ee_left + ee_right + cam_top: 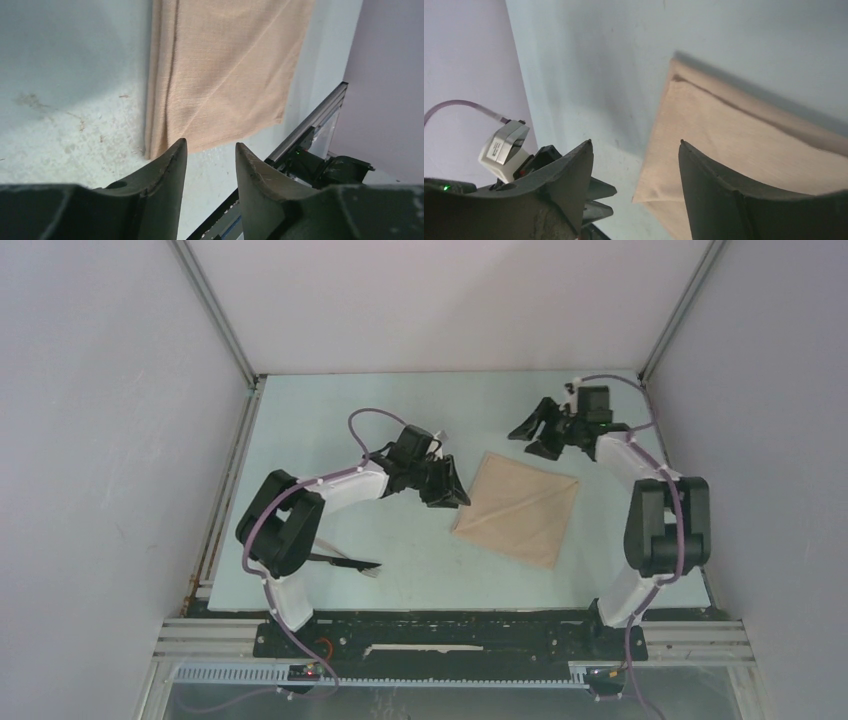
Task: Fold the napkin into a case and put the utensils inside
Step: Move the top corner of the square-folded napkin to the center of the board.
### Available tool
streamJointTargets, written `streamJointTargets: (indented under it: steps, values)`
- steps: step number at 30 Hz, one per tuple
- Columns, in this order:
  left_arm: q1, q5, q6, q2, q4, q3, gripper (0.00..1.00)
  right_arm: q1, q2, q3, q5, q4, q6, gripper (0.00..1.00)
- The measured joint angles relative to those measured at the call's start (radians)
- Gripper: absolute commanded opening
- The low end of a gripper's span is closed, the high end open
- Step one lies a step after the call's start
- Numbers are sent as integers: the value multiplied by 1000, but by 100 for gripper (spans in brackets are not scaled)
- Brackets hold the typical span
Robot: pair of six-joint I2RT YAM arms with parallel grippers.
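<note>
The tan napkin lies folded into a smaller square on the table, right of centre; it also shows in the left wrist view and the right wrist view. My left gripper hovers at the napkin's left edge, open and empty. My right gripper is open and empty, raised at the back, above the napkin's far corner. Dark utensils lie near the table's front left, partly hidden behind the left arm; I can make out a black handle and a pale tip.
The pale green table is walled by grey panels on the left, back and right. A metal rail runs along the front edge. The left arm's base stands beside the utensils.
</note>
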Motion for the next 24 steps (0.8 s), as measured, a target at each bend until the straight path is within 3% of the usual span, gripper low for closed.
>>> streamJointTargets:
  steps: [4, 9, 24]
  values:
    - [0, -22, 18, -2, -7, -36, 45, 92, 137, 4, -12, 60, 60, 56]
    - [0, -35, 27, 35, -21, -61, 42, 133, 315, 48, -15, 69, 93, 55]
    - [-2, -14, 23, 105, 45, -72, 29, 147, 424, 133, -23, 128, 105, 41]
